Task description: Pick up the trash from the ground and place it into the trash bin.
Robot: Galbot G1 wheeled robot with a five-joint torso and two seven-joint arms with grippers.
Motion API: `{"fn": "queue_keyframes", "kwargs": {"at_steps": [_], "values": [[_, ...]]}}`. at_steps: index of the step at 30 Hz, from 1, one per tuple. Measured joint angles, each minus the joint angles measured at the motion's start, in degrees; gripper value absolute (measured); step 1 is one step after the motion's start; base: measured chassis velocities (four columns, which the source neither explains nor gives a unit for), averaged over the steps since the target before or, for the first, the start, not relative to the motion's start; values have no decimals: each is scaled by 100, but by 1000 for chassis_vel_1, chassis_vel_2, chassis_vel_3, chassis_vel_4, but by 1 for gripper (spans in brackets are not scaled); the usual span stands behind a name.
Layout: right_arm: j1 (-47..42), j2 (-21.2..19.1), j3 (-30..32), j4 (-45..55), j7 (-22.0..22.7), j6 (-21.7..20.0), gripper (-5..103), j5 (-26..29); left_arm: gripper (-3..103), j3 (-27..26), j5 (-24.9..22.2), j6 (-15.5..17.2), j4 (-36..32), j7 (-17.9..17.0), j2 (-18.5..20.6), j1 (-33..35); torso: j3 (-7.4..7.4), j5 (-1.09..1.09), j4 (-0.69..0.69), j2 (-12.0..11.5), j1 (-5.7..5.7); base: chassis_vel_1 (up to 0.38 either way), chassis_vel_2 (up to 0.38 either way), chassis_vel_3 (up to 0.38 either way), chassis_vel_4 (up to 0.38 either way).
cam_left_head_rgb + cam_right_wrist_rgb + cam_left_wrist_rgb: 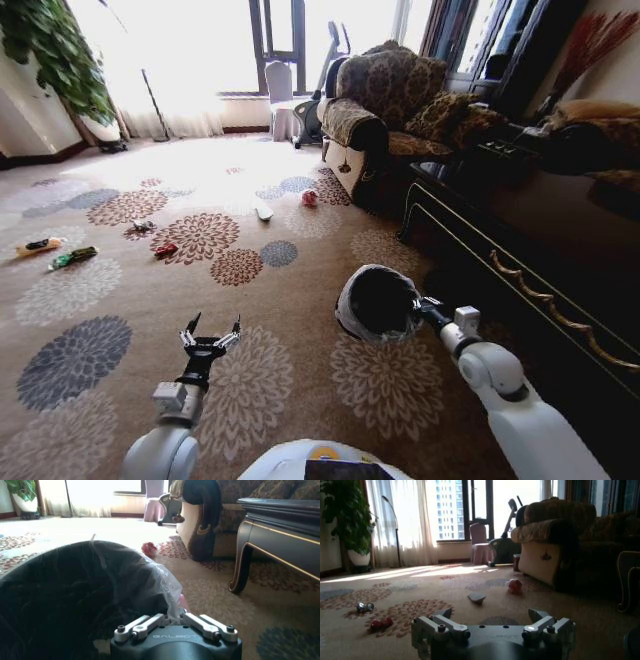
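Right end effector (424, 303): its fingers are closed on the lined rim of the trash bin (377, 303), which I carry tilted, mouth facing up and back toward me. In the right wrist view the fingers (150, 624) pinch the crinkled liner where it folds over the rim (165, 577). I judge the bin is held this way so that the other arm can drop litter into it without my setting it down.

Left end effector (210, 335): empty, fingers spread wide, held low over the carpet (280, 400) and pointing forward. The wide opening suits a first pick, since nothing lies between the fingers yet.

Trash, all on the carpet ahead and well apart from both arms:
- a red wrapper (165, 249) and, near it, a small pale scrap (143, 226)
- a green packet (73, 257) and a yellow-orange packet (38, 245) off to the left
- a flat white piece (264, 213) farther on
- a red crumpled ball (309, 198) just beside the armchair (385, 110)

The left wrist view shows the red wrapper (381, 623), the pale scrap (365, 607), the flat piece (476, 597) and the red ball (514, 585) beyond the open fingers.

Progress, as I judge it: collection has barely begun; the base must drive closer before any piece is within reach
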Motion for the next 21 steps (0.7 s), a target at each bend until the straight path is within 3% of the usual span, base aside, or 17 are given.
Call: {"fn": "queue_keyframes", "kwargs": {"at_steps": [10,21], "values": [[106,112,-10,-21,-1,2,1,-44,100,-86,-230,7,147,-29,148,-25,-1,0,1,0,0,-41,52,50,-38],[16,215,-30,111,1,-86,1,-97,100,-100,-573,7,473,-32,514,-356,1,-4,-3,0,0,-171,171,166,-174]]}}
